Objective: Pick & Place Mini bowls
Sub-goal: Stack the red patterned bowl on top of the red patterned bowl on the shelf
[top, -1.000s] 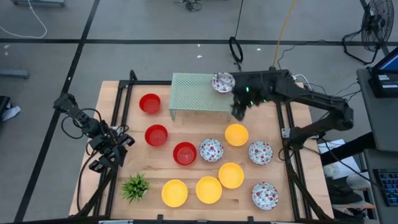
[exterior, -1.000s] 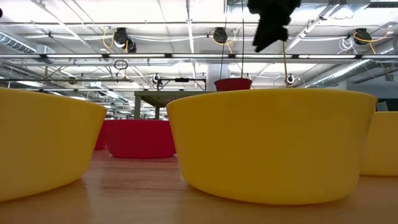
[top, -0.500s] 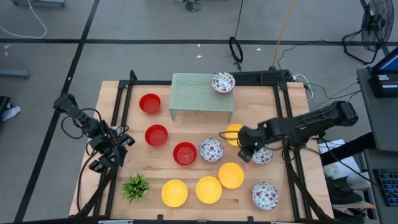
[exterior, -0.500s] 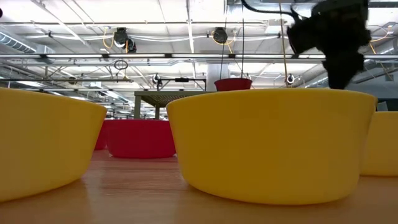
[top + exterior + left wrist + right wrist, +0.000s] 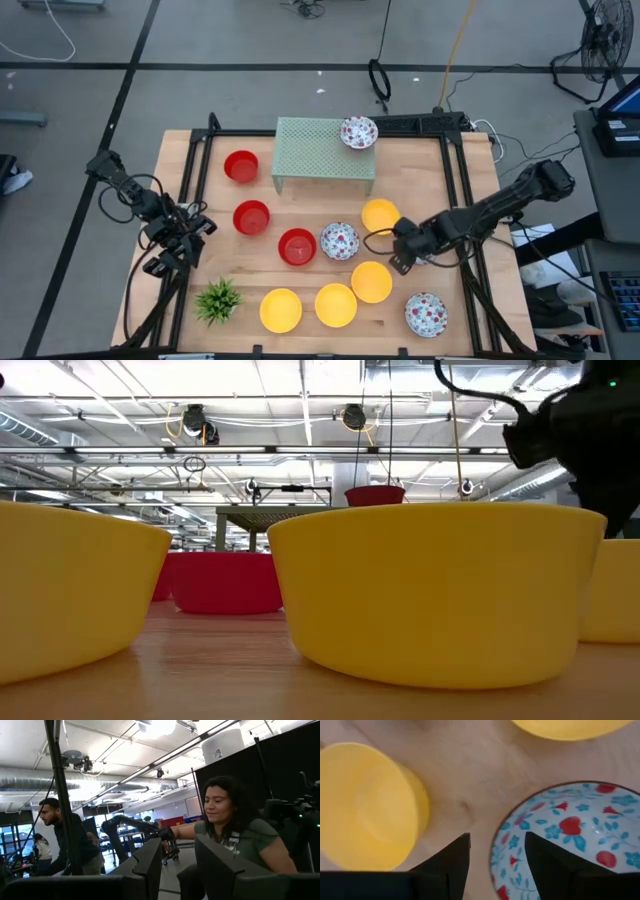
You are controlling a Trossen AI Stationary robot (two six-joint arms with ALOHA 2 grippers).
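Wooden table (image 5: 300, 215) inside a dark frame fills the overhead view, with grey floor around it. At its left edge the left gripper (image 5: 172, 250) waits off the work area, clear of the bowls; its fingers (image 5: 152, 865) stand apart with nothing between them, looking out at people in the room. Near the front left corner sits a spiky green plant (image 5: 217, 299), no part of the job. Three red bowls (image 5: 251, 216) run in a slant from the back toward the middle, and three yellow bowls (image 5: 335, 304) curve along the front, with a fourth yellow one (image 5: 380, 215) farther back. A pale green mesh stand (image 5: 322, 150) at the back carries one floral bowl (image 5: 358, 132) on its right end, which suggests it is the drop-off place. Another floral bowl (image 5: 339, 240) lies mid-table and one (image 5: 426, 314) at the front right. The right gripper (image 5: 403, 250) is low over the table between them, beside the yellow bowls. Its fingers (image 5: 547, 857) are spread and empty, straddling the near rim of a further floral bowl (image 5: 580, 827), probably so that closing will pinch the wall and lift it.
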